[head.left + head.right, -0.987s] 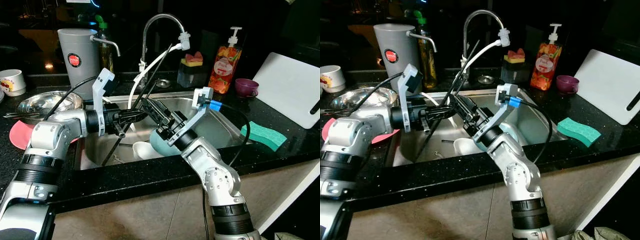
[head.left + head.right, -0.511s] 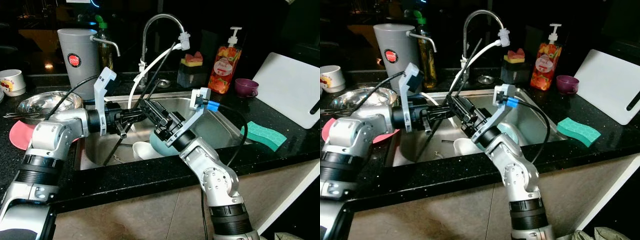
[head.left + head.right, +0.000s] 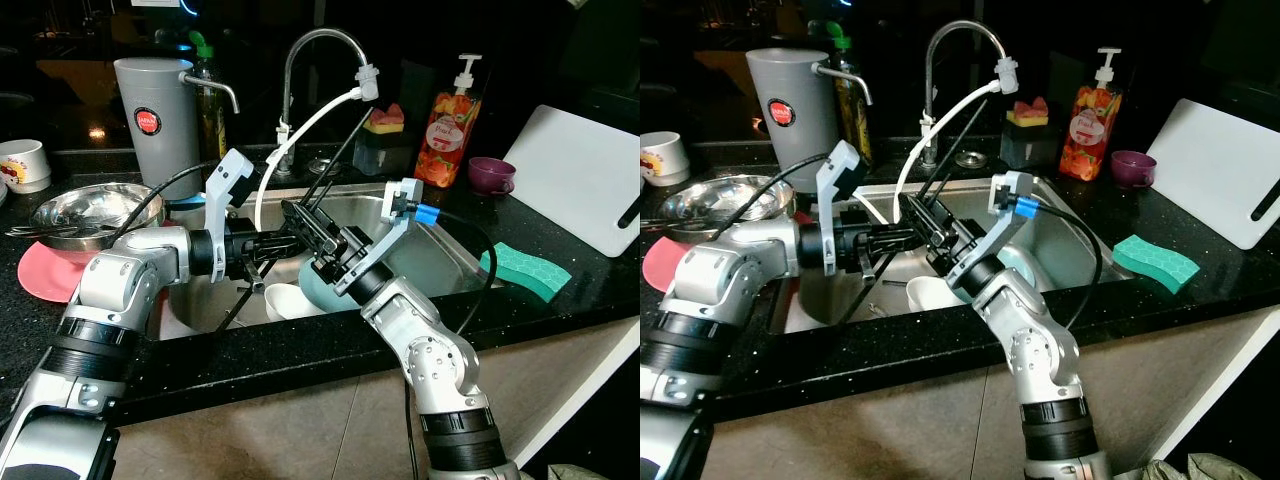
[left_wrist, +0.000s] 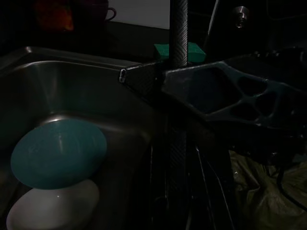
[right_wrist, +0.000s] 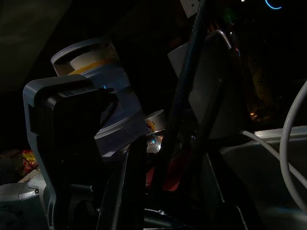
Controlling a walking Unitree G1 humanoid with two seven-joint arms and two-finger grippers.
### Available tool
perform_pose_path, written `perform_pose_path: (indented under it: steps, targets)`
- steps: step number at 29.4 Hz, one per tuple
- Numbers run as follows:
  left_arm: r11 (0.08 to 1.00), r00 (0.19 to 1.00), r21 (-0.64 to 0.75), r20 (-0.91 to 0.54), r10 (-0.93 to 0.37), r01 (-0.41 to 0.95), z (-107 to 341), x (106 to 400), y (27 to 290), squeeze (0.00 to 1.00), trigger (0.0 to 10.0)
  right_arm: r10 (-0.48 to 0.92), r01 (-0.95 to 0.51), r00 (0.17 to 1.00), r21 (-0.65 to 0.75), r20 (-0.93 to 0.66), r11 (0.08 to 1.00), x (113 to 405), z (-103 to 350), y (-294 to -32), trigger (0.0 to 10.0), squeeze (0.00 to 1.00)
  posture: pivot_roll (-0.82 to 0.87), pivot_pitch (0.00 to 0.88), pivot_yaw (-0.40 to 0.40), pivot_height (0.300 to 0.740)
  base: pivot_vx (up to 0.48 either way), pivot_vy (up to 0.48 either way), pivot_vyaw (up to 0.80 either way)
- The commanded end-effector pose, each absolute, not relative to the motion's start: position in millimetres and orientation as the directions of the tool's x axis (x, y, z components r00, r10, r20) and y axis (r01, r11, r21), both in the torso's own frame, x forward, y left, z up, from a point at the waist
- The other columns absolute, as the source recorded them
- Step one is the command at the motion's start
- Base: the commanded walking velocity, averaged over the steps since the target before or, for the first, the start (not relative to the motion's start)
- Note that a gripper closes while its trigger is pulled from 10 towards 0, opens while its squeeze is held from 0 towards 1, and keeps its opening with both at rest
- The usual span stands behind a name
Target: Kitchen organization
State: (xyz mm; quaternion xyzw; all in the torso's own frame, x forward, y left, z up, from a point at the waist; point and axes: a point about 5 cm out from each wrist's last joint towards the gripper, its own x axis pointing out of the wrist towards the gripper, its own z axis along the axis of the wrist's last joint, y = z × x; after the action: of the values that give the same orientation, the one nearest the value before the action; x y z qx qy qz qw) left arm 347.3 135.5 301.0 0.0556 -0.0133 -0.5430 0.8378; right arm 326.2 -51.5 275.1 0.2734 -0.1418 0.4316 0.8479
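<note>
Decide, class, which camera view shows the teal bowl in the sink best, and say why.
The left wrist view: the teal bowl lies unobstructed, resting partly on a white bowl. In both eye views the right arm covers most of it, leaving slivers. The right wrist view looks elsewhere.

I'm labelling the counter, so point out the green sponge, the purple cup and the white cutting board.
green sponge (image 3: 527,270), left eye view, its top face.
purple cup (image 3: 491,174), left eye view, its side wall.
white cutting board (image 3: 580,175), left eye view, middle of its face.
</note>
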Motion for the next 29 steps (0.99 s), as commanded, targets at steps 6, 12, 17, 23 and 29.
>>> perform_pose_path:
  steps: [6, 12, 17, 23, 29]
  targets:
    - [0.445, 0.459, 0.166, -0.061, -0.886, 0.880, 292.6, 353.5, 130.4, 0.00, 10.0, 0.649, -0.788, 0.616, 0.361, 0.447, 0.499, 332.2, 270.8, -48.0, 0.0, 0.00, 0.12, 0.089, -0.061, 0.740, 0.000, 0.000, 0.00]
    - [0.473, 0.497, 0.220, -0.070, -0.865, 0.853, 287.6, 357.0, 125.5, 0.00, 10.0, 0.629, -0.752, 0.658, 0.398, 0.415, 0.525, 339.8, 263.9, -50.0, 0.0, 0.00, 0.12, 0.099, -0.061, 0.740, 0.000, 0.000, 0.00]
    - [0.522, 0.548, 0.221, -0.077, -0.833, 0.824, 283.3, 363.9, 123.3, 1.00, 10.0, 0.620, -0.722, 0.690, 0.415, 0.374, 0.554, 346.5, 255.8, -49.3, 1.0, 0.00, 0.12, 0.101, -0.061, 0.740, 0.000, 0.000, 0.00]
    - [0.569, 0.590, 0.234, -0.023, -0.807, 0.788, 290.8, 366.6, 126.0, 0.00, 10.0, 0.588, -0.673, 0.737, 0.435, 0.333, 0.598, 353.7, 247.5, -51.0, 10.0, 0.00, 0.12, 0.107, -0.058, 0.740, 0.000, 0.000, 0.00]
    - [0.514, 0.515, 0.225, 0.061, -0.855, 0.828, 304.6, 349.9, 135.2, 0.00, 10.0, 0.375, -0.440, 0.898, 0.463, 0.231, 0.769, 378.6, 232.3, -73.5, 10.0, 0.00, 0.13, 0.109, -0.058, 0.740, 0.000, 0.000, 0.00]
